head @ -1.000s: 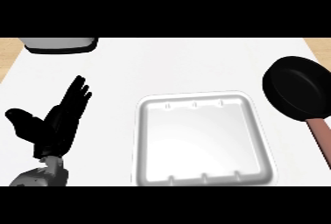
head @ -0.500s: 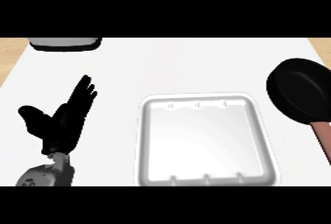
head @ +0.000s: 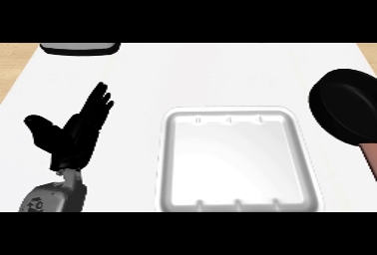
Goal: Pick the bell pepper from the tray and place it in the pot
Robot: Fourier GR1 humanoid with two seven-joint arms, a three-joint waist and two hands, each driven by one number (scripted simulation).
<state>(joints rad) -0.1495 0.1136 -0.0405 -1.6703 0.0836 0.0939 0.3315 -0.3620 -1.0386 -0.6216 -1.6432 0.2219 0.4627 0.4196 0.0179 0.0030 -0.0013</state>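
A white tray point(head: 309, 164) lies at the middle of the counter, and nothing shows inside it. No bell pepper is in view. At the right edge sits a black pot point(head: 346, 112) with a brownish-pink handle running down toward the lower right. My left hand point(head: 74, 132) stands at the left of the tray, open, fingers straight and pointing up and away, thumb spread to the left. It holds nothing and touches neither the tray nor the pot. My right hand does not show in the head view.
A grey, dark-rimmed object point(head: 80, 48) pokes in at the top left edge. The white counter point(head: 213, 74) has a wooden strip along its far left and right corners.
The view has shifted slightly: the tray and pot sit a little further right and lower than a second ago, the left hand a little further right and higher. The left hand keeps its open pose.
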